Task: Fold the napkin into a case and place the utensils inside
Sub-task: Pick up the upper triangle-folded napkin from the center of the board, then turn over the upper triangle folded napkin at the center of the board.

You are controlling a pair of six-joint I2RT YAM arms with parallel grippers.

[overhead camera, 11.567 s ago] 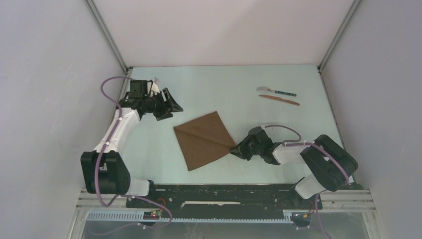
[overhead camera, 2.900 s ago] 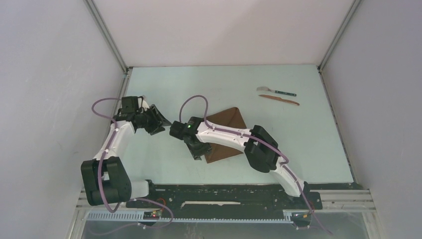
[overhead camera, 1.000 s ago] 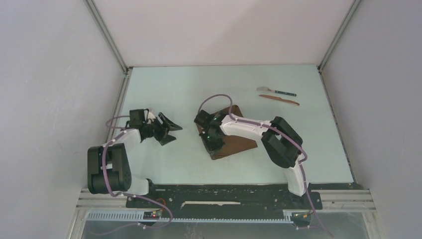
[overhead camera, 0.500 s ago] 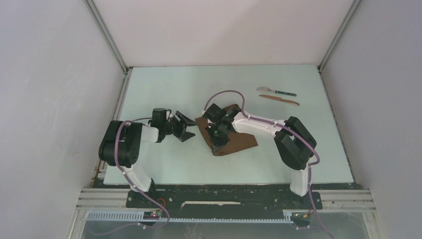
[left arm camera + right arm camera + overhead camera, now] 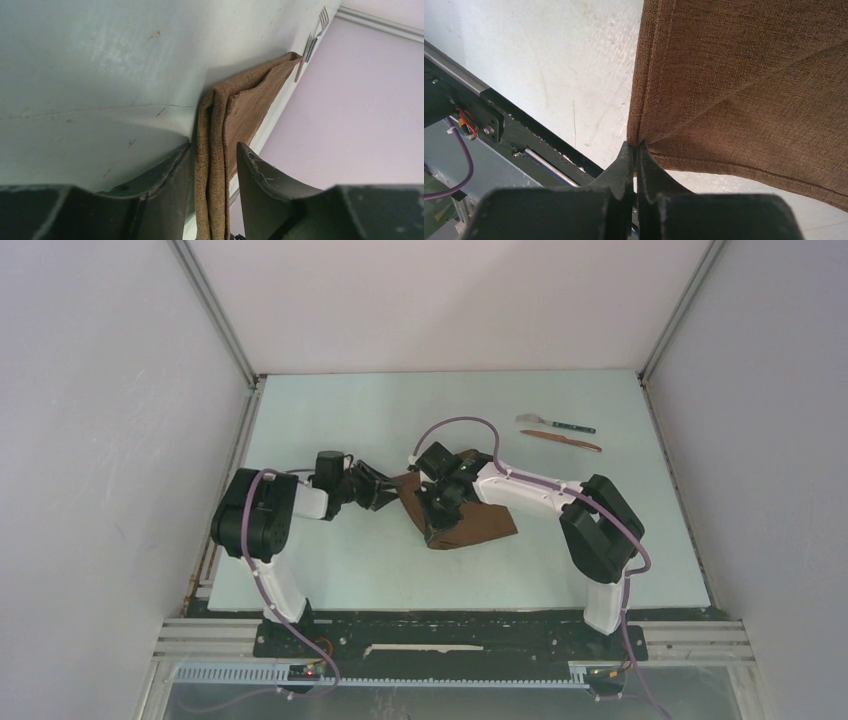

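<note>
The dark-brown napkin [image 5: 482, 523] lies folded at mid-table, its left part lifted. My right gripper [image 5: 437, 508] is shut on a corner of the napkin [image 5: 744, 75]; in the right wrist view the gripper [image 5: 635, 147] pinches the cloth at its fingertips. My left gripper [image 5: 388, 490] is open, its jaws straddling the napkin's folded left edge [image 5: 215, 150] with a gap on the right side. The teal-handled fork [image 5: 555, 423] and the reddish-brown knife [image 5: 560, 440] lie at the far right, apart from both grippers. No pouch shape shows.
The black base rail [image 5: 450, 625] runs along the near edge. Grey walls close the table on three sides. The fork [image 5: 316, 35] and knife [image 5: 300, 67] show small beyond the napkin in the left wrist view.
My left arm has swung right from the table's left side until its open jaws are around the napkin's left edge. My right gripper has shifted slightly left, still holding the cloth.
</note>
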